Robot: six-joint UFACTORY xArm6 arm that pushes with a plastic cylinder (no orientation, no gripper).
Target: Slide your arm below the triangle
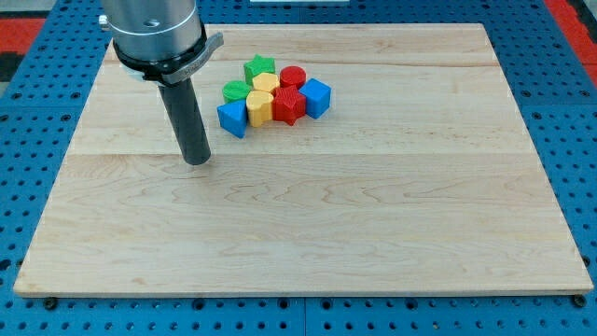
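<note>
Single overhead-angled view. A pale wooden board (pixel 308 215) lies on a blue perforated table (pixel 28 140), with a red strip of surface showing at the view's top corners.

Arm: the grey metal housing (pixel 157 33) enters from the view's top left, and a straight dark rod (pixel 187 117) drops from it to the board. The tip (pixel 197 161) sits on the wood in the left half of the board. There is no gripper on this arm, so nothing opens or closes and nothing is held; the rod touches no block.

Blocks: eight pieces are packed in one tight cluster above the board's centre, toward the view's top. Listing from the top of the cluster down:
- green star (pixel 259 66) at the top
- red cylinder (pixel 293 77) just to its right
- green round-topped block (pixel 237 91) at the left
- yellow block (pixel 265 83), shape unclear, in the middle
- blue cube (pixel 317 97) at the right end
- red block with star-like points (pixel 287 105) beside the blue cube
- yellow block with a rounded top (pixel 258 107) touching the red one
- blue triangle (pixel 232 118) at the lower left corner of the cluster

Position of tip relative to the blue triangle: to its left and slightly lower in the view, near but clearly apart, with bare wood between them. The triangle leans against the lower yellow block on its right.
</note>
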